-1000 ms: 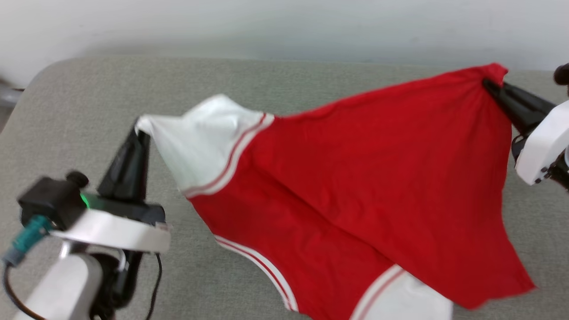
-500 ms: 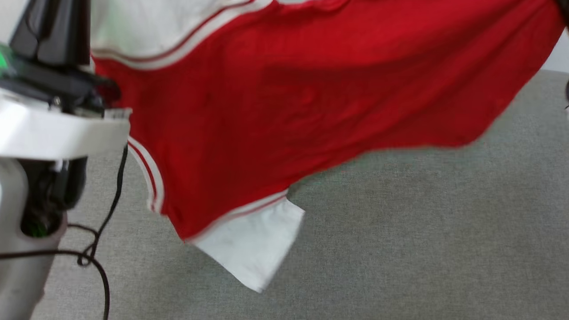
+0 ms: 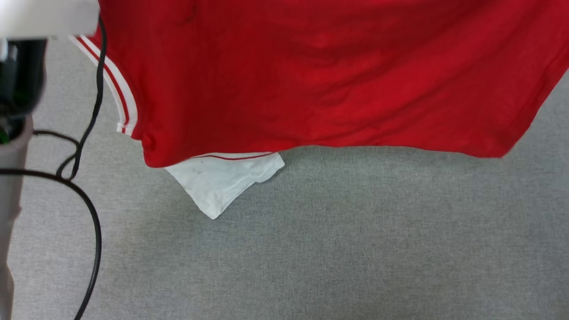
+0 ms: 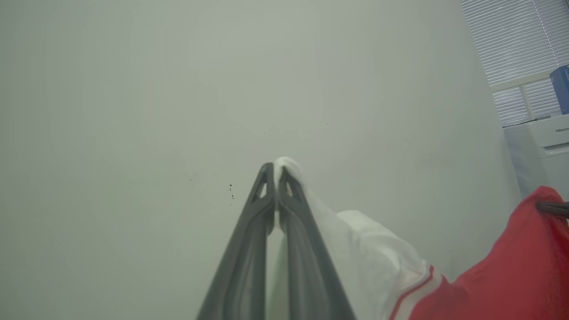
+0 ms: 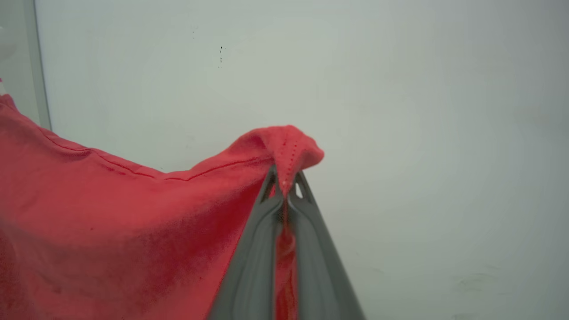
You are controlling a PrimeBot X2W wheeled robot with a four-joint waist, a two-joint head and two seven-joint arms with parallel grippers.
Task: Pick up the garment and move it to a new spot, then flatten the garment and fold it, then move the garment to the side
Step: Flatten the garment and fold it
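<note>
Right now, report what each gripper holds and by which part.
Both hold the garment: the left gripper has its jaws shut on the tip of a white sleeve, the right gripper on a bunched red edge.

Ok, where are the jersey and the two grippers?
jersey [image 3: 311, 80], head view, on the red body cloth.
left gripper [image 4: 274, 173], left wrist view, between the fingertips pinching white cloth.
right gripper [image 5: 284, 178], right wrist view, between the fingertips pinching a red corner.

Soft matt knit cloth garment [image 3: 311, 80]; rough grey woven surface [image 3: 355, 244] (carpet-like).
</note>
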